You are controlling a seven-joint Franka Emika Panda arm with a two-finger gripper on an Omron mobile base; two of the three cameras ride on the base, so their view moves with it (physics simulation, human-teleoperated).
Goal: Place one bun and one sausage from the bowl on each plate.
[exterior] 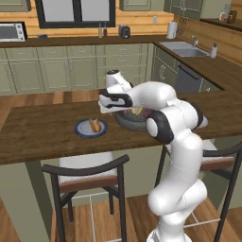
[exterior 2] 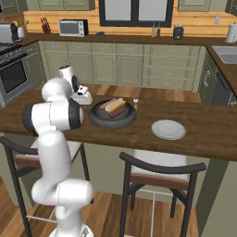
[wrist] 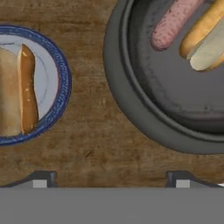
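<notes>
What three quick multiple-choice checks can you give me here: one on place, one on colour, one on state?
1. Where is the bowl relative to the plate that holds a bun?
A) stacked on it
B) beside it, apart
C) under it

2. What colour is that plate's rim?
A) blue
B) red
C) green

3. How is the claw?
A) shut tight
B) shut on a bun
C) open and empty

Answers:
1 B, bare wood shows between them.
2 A, the rim is dark blue.
3 C, the tips stand wide apart with nothing between.
</notes>
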